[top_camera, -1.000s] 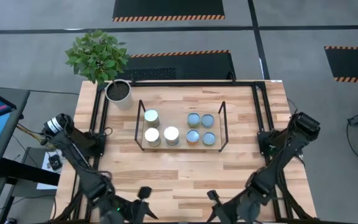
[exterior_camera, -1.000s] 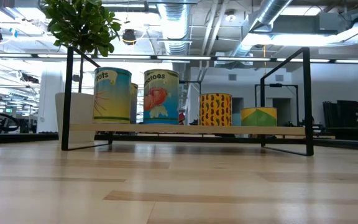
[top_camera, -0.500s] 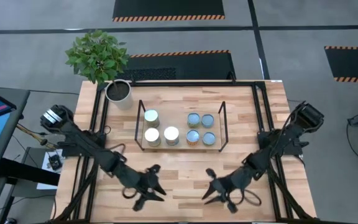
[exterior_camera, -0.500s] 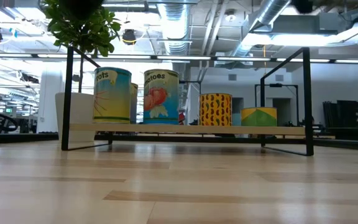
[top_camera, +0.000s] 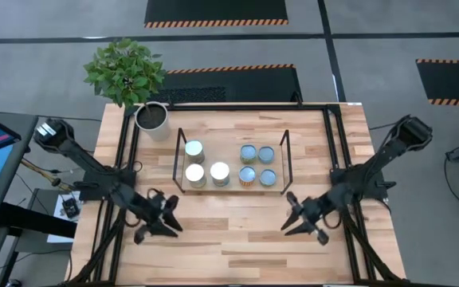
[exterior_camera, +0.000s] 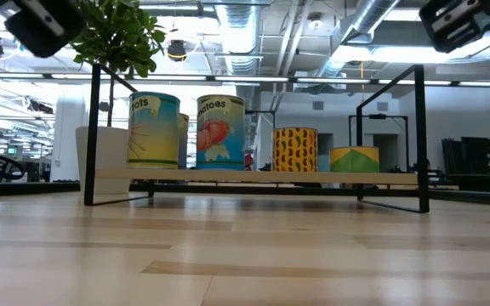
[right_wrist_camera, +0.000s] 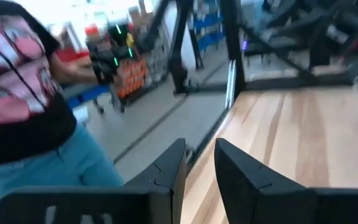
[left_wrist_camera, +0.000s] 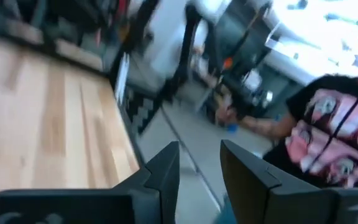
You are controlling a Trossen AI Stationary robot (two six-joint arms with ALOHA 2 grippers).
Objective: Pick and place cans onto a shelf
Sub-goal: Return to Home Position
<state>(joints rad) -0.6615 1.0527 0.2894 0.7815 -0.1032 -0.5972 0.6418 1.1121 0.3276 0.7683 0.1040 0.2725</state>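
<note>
Seven cans stand upright on the shelf (top_camera: pixel 229 190) in the table's middle: three with white tops (top_camera: pixel 194 149) on its left half, several with pale blue tops (top_camera: pixel 248 153) on its right half. The low view shows the cans (exterior_camera: pixel 220 132) in a row on the wooden board (exterior_camera: pixel 253 177). My left gripper (top_camera: pixel 170 217) hovers near the shelf's left front corner, open, with nothing between its fingers (left_wrist_camera: pixel 166 165). My right gripper (top_camera: pixel 289 217) hovers near the shelf's right front corner, open as well, its fingers (right_wrist_camera: pixel 232 162) bare.
A white plant pot (top_camera: pixel 151 118) with a leafy plant stands at the table's far left corner. Black rails (top_camera: pixel 126 171) run along the table's sides. A person in a black printed shirt (left_wrist_camera: pixel 328 124) stands beyond the table. Bare wood lies between the shelf and the near edge.
Both grippers have drawn back from the middle of the near edge, each toward its own side of the table and toward the shelf's front corners, and have swung up to point level. Arm parts have come into the low view's top corners. The cans and shelf have kept still.
</note>
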